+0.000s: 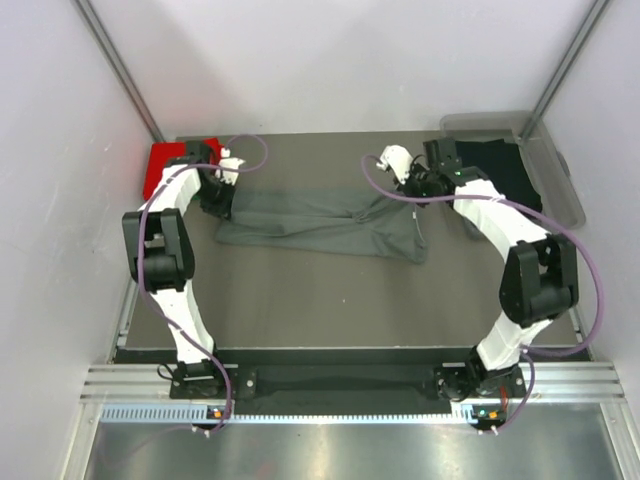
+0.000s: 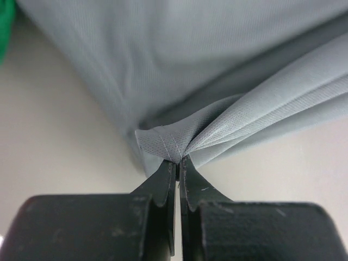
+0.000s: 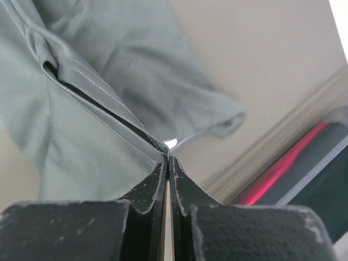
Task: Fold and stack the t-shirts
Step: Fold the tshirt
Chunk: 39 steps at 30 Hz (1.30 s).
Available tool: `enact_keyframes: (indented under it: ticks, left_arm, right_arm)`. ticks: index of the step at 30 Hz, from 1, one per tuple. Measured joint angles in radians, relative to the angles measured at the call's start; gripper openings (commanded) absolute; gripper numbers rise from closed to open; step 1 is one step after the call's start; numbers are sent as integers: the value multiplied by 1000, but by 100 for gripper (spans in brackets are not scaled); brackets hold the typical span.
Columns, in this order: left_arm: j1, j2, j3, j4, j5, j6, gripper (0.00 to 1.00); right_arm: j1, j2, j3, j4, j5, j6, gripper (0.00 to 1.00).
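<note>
The dark grey t-shirt (image 1: 320,225) lies stretched in a long band across the back of the table, held at both ends. My left gripper (image 1: 222,207) is shut on its left end; the left wrist view shows the jaws (image 2: 178,161) pinching a stitched hem of the grey cloth (image 2: 217,65). My right gripper (image 1: 408,195) is shut on its right end; the right wrist view shows the jaws (image 3: 167,158) pinching a seamed edge of the grey cloth (image 3: 98,125). The red t-shirt (image 1: 158,170) lies at the back left corner. The black t-shirt (image 1: 500,165) lies in the tub. A sliver of green cloth (image 2: 4,27) shows in the left wrist view.
The clear plastic tub (image 1: 562,180) stands at the back right, against the wall. White walls with metal posts close the table on three sides. A red strip (image 3: 285,171) shows in the tub in the right wrist view.
</note>
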Motion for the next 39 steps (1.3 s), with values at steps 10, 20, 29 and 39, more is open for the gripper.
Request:
enact_keyframes:
  ticks: [10,20,29,39]
  left_arm:
    - [-14,46,39,13,-13,-31,0]
    - [-13,37,-9,27,-41,-47,0]
    - [-13,37,-8,28,-62,-66,0]
    - [-13,37,-8,49,-109,-101,0]
  right_arm:
    - [0,197,202,1,2,6,0]
    - [0,299,306,-14,26,6,0]
    - [0,392,411,-18,46,13,0]
    - [0,416,426,-16,49,26,0]
